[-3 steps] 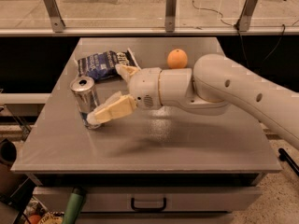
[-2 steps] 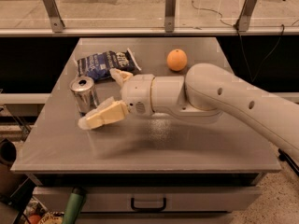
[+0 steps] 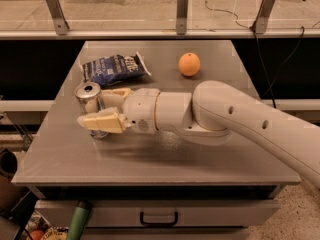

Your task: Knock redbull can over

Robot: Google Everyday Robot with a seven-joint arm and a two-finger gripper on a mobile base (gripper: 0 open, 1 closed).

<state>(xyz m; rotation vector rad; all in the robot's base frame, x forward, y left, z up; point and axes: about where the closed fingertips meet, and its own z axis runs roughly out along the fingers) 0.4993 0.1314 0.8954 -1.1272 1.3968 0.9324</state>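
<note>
Both fingers (image 3: 102, 122) of the closing end effector (image 3: 96, 108) flank the upright redbull can (image 3: 88, 94) near the table's (image 3: 150, 156) left edge.

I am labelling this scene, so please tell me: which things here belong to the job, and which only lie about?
Job: redbull can, upright on the table; gripper, open, a finger each side of it.
Lying about: chip bag, orange, farther back.
</note>
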